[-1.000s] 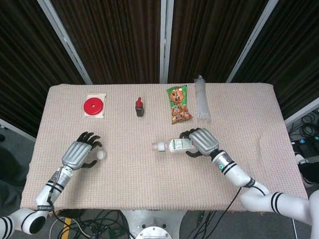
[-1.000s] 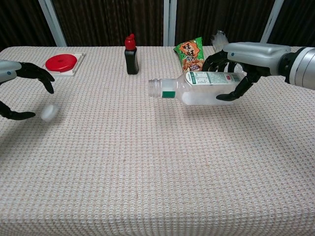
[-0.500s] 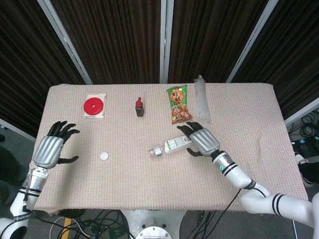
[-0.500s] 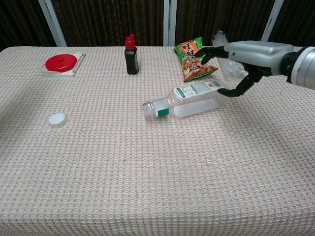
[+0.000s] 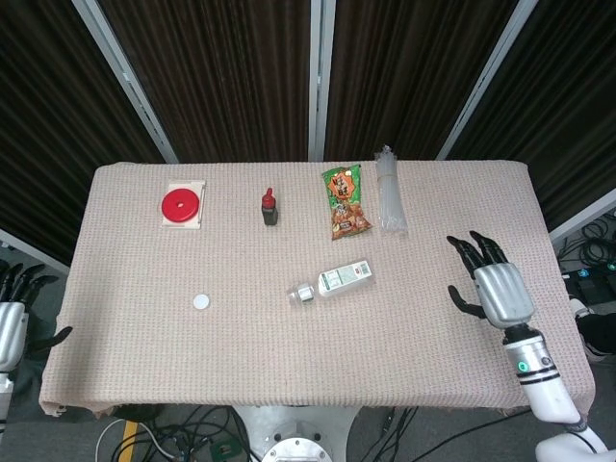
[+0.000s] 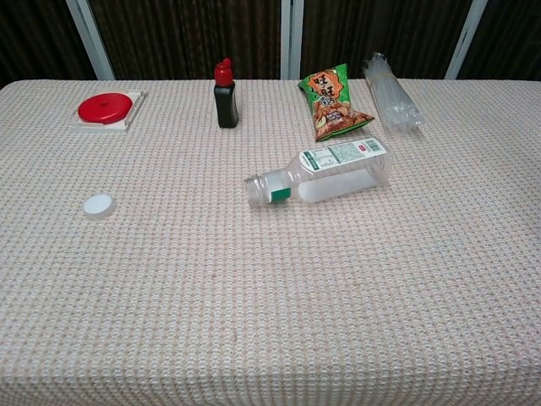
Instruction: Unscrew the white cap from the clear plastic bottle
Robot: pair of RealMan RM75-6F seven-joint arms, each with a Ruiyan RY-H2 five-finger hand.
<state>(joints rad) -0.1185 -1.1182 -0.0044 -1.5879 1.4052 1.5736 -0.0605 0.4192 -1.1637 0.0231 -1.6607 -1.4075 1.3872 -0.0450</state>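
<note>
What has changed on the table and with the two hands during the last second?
The right hand let go of the clear bottle, now lying on its side uncapped, and drew back to the table's right edge. The left hand left the white cap on the cloth and withdrew past the left edge. The red disc, sauce bottle, snack bag and straws did not move.

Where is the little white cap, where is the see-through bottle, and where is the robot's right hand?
white cap (image 6: 98, 205): chest view, middle of its flat top.
clear bottle (image 6: 338, 172): chest view, side of its body, lying down.
right hand (image 5: 500, 290): head view, silver back of the hand.
</note>
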